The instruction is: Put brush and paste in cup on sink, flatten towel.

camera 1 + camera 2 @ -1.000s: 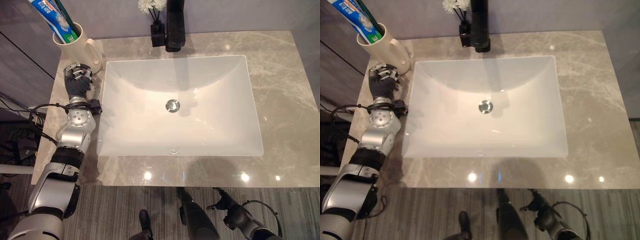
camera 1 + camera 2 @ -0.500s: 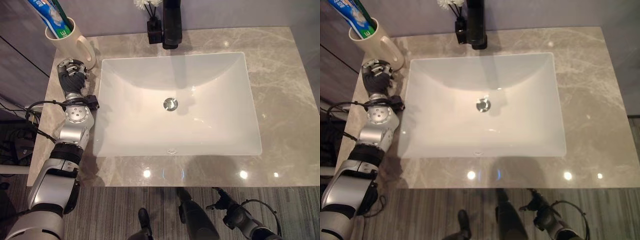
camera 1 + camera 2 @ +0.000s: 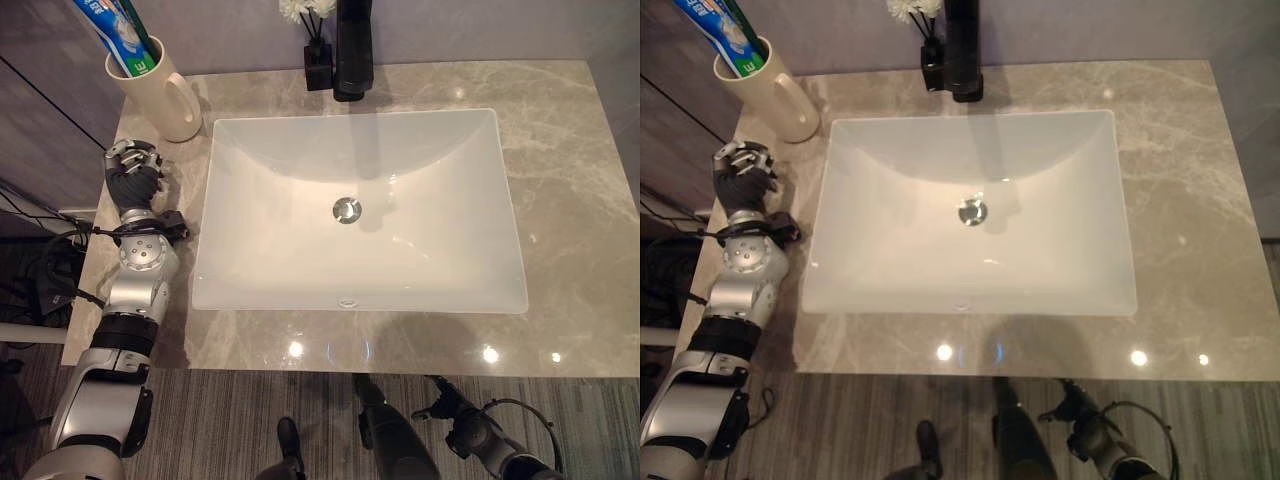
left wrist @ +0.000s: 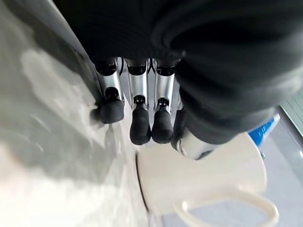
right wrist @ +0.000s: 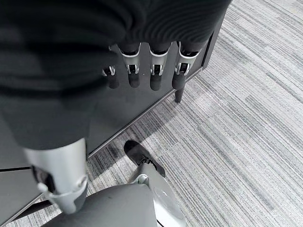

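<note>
Left robot hand [image 3: 132,178] relaxed beside cup [image 3: 165,92]

Left hand [image 3: 133,175] stretched forward at the left side, fingers [image 4: 140,124] relaxed and empty, right hand [image 5: 142,71] hanging low, fingers loose, holding nothing

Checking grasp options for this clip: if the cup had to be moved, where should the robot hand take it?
Probably by the handle, which juts from the cup toward the basin. The left robot hand sits just in front, so come from the near side; tube blocks the top.
</note>
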### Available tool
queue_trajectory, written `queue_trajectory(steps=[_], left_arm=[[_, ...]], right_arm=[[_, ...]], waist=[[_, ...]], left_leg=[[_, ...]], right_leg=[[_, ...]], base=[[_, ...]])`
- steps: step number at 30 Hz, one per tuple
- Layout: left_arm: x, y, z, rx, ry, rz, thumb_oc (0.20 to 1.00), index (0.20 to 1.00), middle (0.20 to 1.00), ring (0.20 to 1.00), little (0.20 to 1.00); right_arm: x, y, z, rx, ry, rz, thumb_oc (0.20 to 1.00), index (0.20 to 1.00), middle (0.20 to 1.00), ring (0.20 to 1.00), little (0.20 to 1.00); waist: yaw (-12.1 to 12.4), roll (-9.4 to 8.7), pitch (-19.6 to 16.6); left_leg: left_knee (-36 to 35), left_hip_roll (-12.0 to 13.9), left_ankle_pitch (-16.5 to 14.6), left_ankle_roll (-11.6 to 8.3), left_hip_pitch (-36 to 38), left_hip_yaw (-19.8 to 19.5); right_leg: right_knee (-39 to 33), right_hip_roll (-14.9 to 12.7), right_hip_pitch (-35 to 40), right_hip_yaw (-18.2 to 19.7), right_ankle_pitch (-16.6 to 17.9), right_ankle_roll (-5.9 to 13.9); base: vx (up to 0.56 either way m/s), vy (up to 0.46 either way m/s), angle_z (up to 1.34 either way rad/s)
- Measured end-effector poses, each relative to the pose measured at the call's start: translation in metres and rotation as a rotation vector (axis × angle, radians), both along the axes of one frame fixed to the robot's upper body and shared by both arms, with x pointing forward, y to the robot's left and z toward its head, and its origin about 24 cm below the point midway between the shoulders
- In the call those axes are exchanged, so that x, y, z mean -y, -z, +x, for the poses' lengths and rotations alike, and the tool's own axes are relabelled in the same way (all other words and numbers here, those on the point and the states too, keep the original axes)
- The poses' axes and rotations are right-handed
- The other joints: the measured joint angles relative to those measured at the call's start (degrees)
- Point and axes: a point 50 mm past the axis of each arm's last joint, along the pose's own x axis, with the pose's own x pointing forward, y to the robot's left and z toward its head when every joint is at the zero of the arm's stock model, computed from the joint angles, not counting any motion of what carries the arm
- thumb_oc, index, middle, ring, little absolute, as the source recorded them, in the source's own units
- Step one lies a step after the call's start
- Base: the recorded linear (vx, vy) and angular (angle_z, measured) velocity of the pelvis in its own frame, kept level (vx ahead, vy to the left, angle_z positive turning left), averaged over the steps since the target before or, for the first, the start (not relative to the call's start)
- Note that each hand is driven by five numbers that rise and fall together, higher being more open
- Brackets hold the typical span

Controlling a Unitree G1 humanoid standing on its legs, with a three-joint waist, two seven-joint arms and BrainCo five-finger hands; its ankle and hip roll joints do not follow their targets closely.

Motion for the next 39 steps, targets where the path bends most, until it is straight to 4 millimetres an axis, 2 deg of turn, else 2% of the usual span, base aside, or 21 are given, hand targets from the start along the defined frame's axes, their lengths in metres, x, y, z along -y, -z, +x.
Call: queue_trajectory(steps=[3,5,7,10,16,22,39], left_arm=[[-0.006,-0.013,0.010,0.004,-0.046,-0.018,0.200,0.200,0.200,0.200,0.200],[-0.010,-0.022,0.011,0.019,-0.061,-0.001,0.200,0.200,0.200,0.200,0.200],[-0.021,-0.033,0.014,0.014,-0.104,0.013,0.200,0.200,0.200,0.200,0.200],[-0.027,-0.039,0.017,-0.002,-0.136,0.027,0.200,0.200,0.200,0.200,0.200],[-0.022,-0.053,0.021,0.022,-0.123,0.045,0.200,0.200,0.200,0.200,0.200],[-0.014,-0.068,0.023,0.059,-0.099,0.057,0.200,0.200,0.200,0.200,0.200],[-0.005,-0.075,0.024,0.095,-0.087,0.047,0.200,0.200,0.200,0.200,0.200]], right_arm=[[0.001,0.001,-0.002,-0.008,0.002,-0.003,1.000,1.000,1.000,1.000,1.000],[0.001,0.001,-0.001,-0.006,0.001,-0.002,1.000,1.000,1.000,1.000,1.000],[0.001,0.000,-0.001,-0.004,0.000,-0.003,1.000,1.000,1.000,1.000,1.000],[0.001,0.000,-0.001,-0.003,0.000,-0.001,1.000,1.000,1.000,1.000,1.000],[-0.001,-0.001,0.001,0.011,-0.006,0.016,1.000,1.000,1.000,1.000,1.000],[-0.003,-0.002,0.002,0.020,-0.001,0.030,1.000,1.000,1.000,1.000,1.000],[-0.014,-0.010,0.012,0.081,-0.036,0.073,1.000,1.000,1.000,1.000,1.000]], waist=[[0.07,-0.04,0.03],[-0.17,-0.06,0.03],[-0.59,-0.10,0.05],[-1.26,-0.27,0.16],[-1.37,-1.12,0.72],[-1.30,-1.13,0.73],[-1.51,-1.46,0.95]], left_leg=[[0.01,-0.03,0.08,-0.09,-0.95,-0.46],[0.04,-0.03,0.17,-0.19,-1.67,-0.44],[0.07,-0.06,0.18,-0.21,-2.36,-0.26],[0.07,-0.07,0.18,-0.22,-2.38,-0.08],[0.04,-0.06,0.14,-0.25,-2.58,0.25],[0.05,0.01,0.14,-0.26,-3.66,0.54],[0.04,-0.10,0.01,-0.27,-3.56,1.88]], right_leg=[[0.00,-0.12,-0.75,-0.24,0.08,0.11],[0.00,-0.13,-1.56,-0.28,0.21,0.15],[0.01,-0.11,-2.25,-0.24,0.31,0.03],[0.01,-0.09,-2.31,-0.19,0.26,0.09],[0.00,0.03,-2.67,0.10,0.13,0.22],[0.01,0.22,-3.94,0.33,0.19,0.23],[0.00,0.58,-4.54,1.69,0.33,0.35]], base=[[-0.02,0.000,0.06],[0.00,0.000,0.00],[0.00,0.000,0.00],[0.00,0.000,0.00],[0.00,-0.003,-0.01],[0.00,-0.004,-0.01],[0.00,-0.010,-0.03]])
